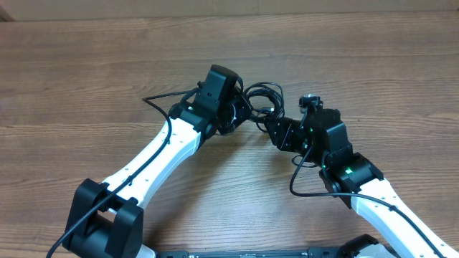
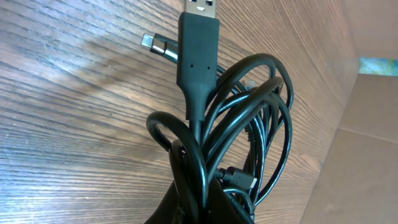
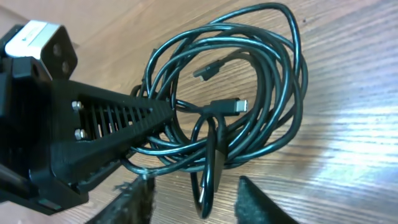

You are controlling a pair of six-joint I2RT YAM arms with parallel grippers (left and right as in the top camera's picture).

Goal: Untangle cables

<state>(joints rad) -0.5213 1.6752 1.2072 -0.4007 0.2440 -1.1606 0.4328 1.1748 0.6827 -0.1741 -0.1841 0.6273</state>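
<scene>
My right gripper's [image 3: 194, 186] jaws stand spread. One loop of the cables [image 2: 198, 106] hangs between them, ungripped. My left gripper's [image 3: 155, 115] jaws look pressed together on the near edge of the same bundle, though the pinch itself is mostly hidden.

The cables form one coiled knot between my two wrists near the middle of the wooden table [image 1: 86, 64], and all of it is held up above the wood. A USB-A plug [image 2: 200, 7] sticks out free past my left wrist, and a small plug [image 3: 236, 106] lies loose inside the coil.

To do this well, I judge my left should act as a firm anchor. My right should close on that single loop only, then draw away slowly and sideways. If the coil tightens rather than opens, I should let go and follow a free plug end out instead.
</scene>
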